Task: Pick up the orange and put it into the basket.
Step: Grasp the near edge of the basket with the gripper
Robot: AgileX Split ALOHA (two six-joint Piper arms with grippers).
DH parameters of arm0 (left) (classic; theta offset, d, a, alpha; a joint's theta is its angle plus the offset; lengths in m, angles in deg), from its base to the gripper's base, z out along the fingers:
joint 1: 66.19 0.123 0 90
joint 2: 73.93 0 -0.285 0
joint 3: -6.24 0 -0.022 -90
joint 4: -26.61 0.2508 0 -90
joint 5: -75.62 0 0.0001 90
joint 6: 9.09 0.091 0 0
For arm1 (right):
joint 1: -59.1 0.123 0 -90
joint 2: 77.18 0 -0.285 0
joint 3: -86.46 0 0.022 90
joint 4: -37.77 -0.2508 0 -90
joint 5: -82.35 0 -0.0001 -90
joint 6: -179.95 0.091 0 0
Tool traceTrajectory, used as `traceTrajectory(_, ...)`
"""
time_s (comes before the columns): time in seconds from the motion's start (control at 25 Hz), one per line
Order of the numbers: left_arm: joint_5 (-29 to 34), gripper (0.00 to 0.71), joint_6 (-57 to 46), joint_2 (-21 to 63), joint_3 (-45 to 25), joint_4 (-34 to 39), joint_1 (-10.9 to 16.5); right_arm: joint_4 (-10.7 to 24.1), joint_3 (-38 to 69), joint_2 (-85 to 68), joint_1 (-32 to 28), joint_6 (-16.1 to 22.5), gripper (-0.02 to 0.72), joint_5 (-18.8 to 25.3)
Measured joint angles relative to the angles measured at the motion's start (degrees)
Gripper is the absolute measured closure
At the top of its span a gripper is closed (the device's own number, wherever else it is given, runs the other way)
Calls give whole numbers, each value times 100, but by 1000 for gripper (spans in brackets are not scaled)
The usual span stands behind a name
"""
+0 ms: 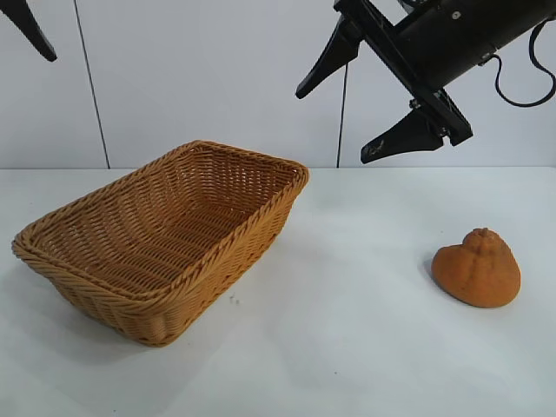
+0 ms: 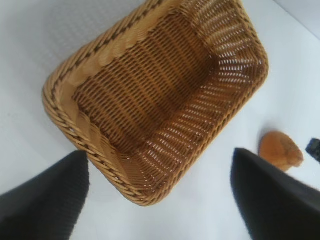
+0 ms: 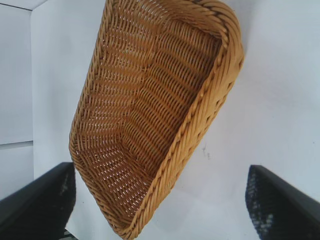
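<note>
Black finger tip is all that is seen of the left gripper (image 1: 30, 30) in the exterior view, cut off at the top left corner, high above the table (image 1: 347, 347). Its wrist view shows two dark fingers (image 2: 45, 200) set wide apart with nothing between them; fingers are cropped at the frame edge.

Woven wicker basket (image 1: 165, 239) is sat on the left half of the white table: rectangular, sloping sides, braided rim, nothing seen inside.

Right gripper (image 1: 352, 109) is held in the air right of centre, above the table between basket and orange; the arm is cut off at the top right. Jaws are spread wide, nothing held, nothing touched.

Orange (image 1: 478, 268) is resting on the table at the far right, well apart from the basket: dull matte skin, rough, rounded body, ridged knob on top. It is partly hidden behind a finger in the left wrist view.
</note>
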Motion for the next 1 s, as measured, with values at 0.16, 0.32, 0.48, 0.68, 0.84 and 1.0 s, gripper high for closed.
traceTrajectory(0.16,-144,154,-1471,0,-451,297,-153,0,0,0,0,0,72,0)
traceTrajectory(0.32,-567,154,-2286,2,-960,359,-166,0,0,0,0,0,72,0)
traceTrajectory(0.48,-873,154,-2506,2,-1188,375,-166,0,0,0,0,0,72,0)
traceTrajectory(0.68,-1026,154,-2520,2,-1199,417,-166,0,0,0,0,0,72,0)
traceTrajectory(0.84,-1045,154,-2520,-56,-1199,424,-166,0,0,0,0,0,72,0)
traceTrajectory(1.0,-1093,154,-2504,-654,-1199,442,-166,0,0,0,0,0,72,5)
